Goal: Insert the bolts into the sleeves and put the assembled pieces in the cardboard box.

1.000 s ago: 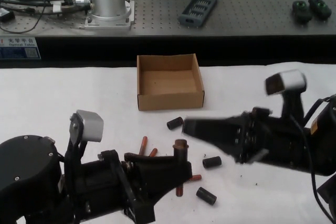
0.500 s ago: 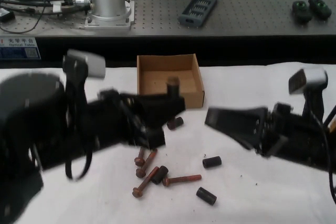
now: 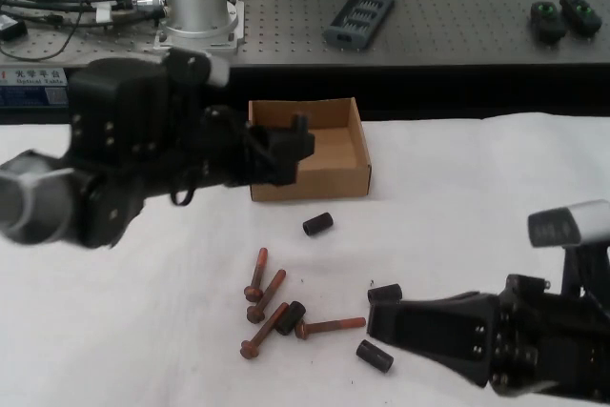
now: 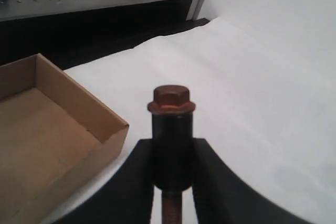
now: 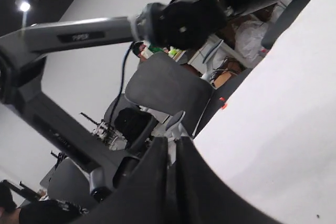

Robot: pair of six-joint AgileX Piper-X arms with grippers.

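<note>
Hidden behind the left gripper (image 3: 297, 140): part of the left side of the cardboard box (image 3: 334, 173). Cut off at the left wrist view's edge: shank of the bolt (image 4: 171, 99) beneath the sleeve (image 4: 171, 150).

Cardboard box (image 3: 310, 181) open above; bolts (image 3: 330, 327), sleeves (image 3: 318, 224) litter cloth (image 3: 457, 207).

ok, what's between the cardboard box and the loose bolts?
One black sleeve, lying on the white cloth between the cardboard box and the loose bolts. The rest of that stretch is bare, per the high view.
</note>
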